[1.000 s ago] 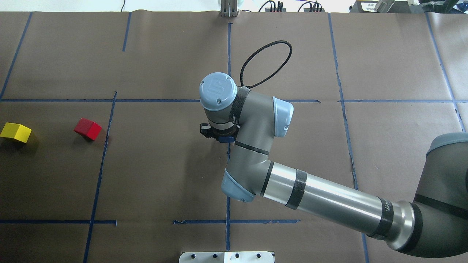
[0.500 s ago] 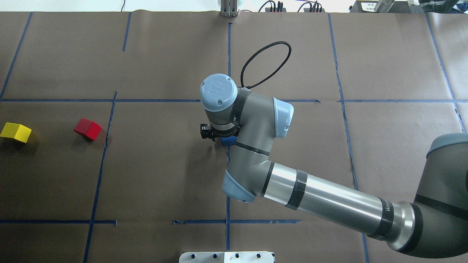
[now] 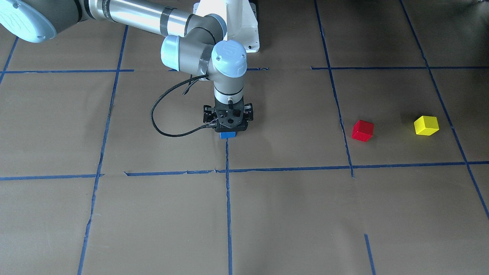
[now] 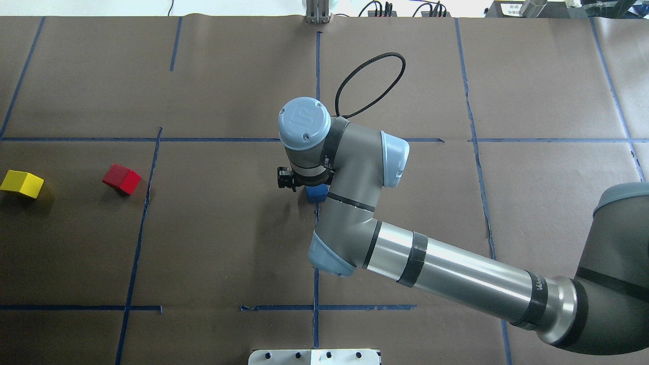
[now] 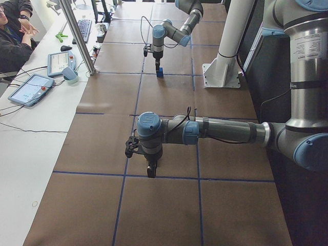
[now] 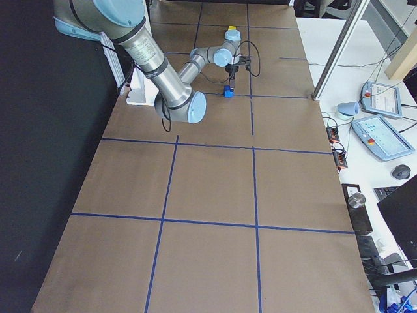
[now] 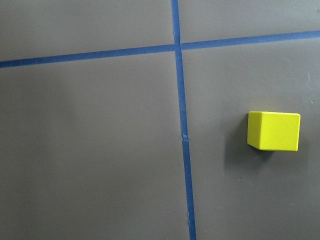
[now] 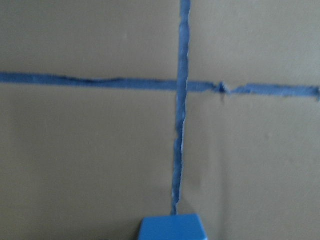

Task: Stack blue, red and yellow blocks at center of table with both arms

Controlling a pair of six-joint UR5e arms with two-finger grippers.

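The blue block (image 3: 228,134) sits on the table at the centre, on the blue tape line; it also shows in the overhead view (image 4: 317,193) and at the bottom edge of the right wrist view (image 8: 171,227). My right gripper (image 3: 228,129) hangs straight above it, open, its fingers clear of the block. The red block (image 4: 121,178) and yellow block (image 4: 21,183) lie on the table far to my left. The left wrist view looks down on the yellow block (image 7: 275,131). My left gripper (image 5: 150,173) shows only in the exterior left view; I cannot tell whether it is open.
The white robot base (image 3: 237,23) stands at my edge of the table. A black cable loop (image 4: 370,83) hangs off the right wrist. A metal pole (image 5: 77,36), tablets and an operator (image 5: 13,31) are beside the table.
My right wrist has risen and drawn back a little. More of the blue block shows below it, and the block stays in place on the table.
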